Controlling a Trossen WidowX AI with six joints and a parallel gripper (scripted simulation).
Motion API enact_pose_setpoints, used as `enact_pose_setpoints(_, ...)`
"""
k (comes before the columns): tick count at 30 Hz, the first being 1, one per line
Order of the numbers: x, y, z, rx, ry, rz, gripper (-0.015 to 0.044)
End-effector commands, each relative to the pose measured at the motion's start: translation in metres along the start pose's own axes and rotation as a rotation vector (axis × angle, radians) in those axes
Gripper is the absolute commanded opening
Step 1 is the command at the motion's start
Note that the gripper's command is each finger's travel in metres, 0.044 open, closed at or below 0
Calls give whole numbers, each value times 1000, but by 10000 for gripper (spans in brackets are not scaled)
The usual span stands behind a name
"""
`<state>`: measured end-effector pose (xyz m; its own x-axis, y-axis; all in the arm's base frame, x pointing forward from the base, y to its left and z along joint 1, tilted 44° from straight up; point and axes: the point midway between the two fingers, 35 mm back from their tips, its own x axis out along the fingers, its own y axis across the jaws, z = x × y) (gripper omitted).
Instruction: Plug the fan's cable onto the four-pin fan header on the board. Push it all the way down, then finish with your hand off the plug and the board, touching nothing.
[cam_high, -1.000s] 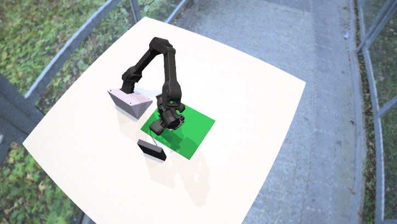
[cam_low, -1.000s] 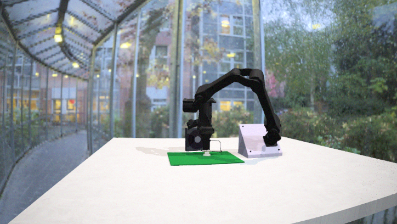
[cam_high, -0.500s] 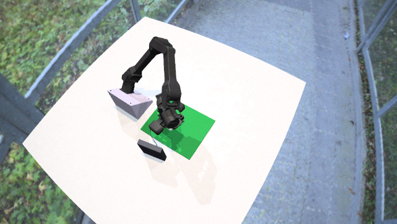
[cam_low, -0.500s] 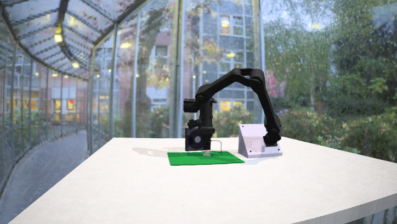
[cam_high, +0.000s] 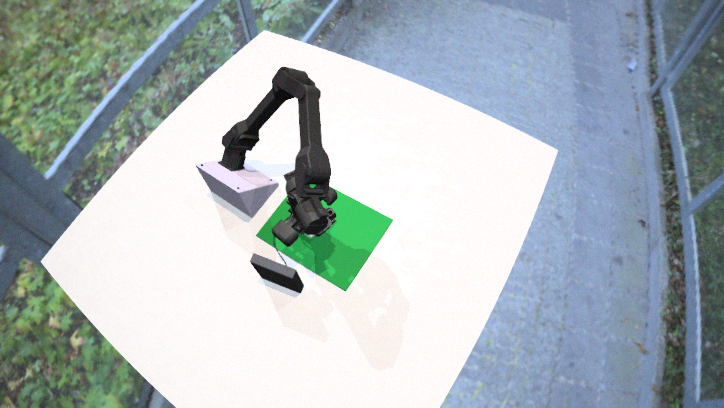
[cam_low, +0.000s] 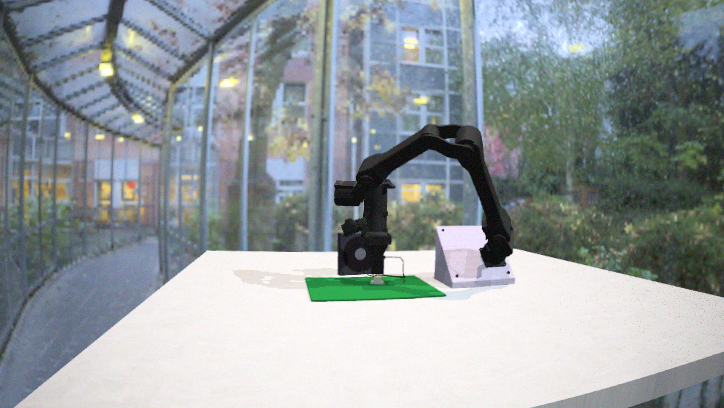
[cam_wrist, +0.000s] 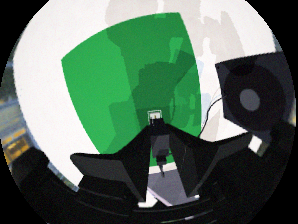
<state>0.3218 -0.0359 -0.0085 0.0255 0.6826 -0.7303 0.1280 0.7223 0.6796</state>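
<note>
The green board (cam_high: 362, 223) (cam_low: 329, 292) (cam_wrist: 97, 95) lies flat on the table. The small white header (cam_low: 377, 280) (cam_wrist: 154, 114) stands on it, mostly hidden by the arm in the top view. My gripper (cam_low: 377, 272) (cam_wrist: 157, 127) is shut on the dark plug (cam_wrist: 160, 145), pointing down with its fingertips right at the header. In the wrist view the plug's front end overlaps the header's near edge; how deep it sits cannot be told. The thin cable (cam_high: 277, 248) (cam_low: 403, 266) (cam_wrist: 206, 120) loops from the gripper to the black fan (cam_high: 276, 274) (cam_low: 349, 255) (cam_wrist: 272, 100).
The fan stands upright just beyond one edge of the board, close beside the gripper. The pale wedge-shaped arm base (cam_high: 227, 190) (cam_low: 458, 253) stands near another side of the board. The cable hangs in the air beside the fingers. The white table (cam_high: 430, 177) (cam_low: 354, 344) carries everything.
</note>
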Motion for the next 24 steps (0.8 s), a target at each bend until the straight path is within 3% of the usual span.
enact_pose_setpoints(1,1,0,0,4,-1,5,0)
enact_pose_setpoints(24,5,0,0,5,-1,5,0)
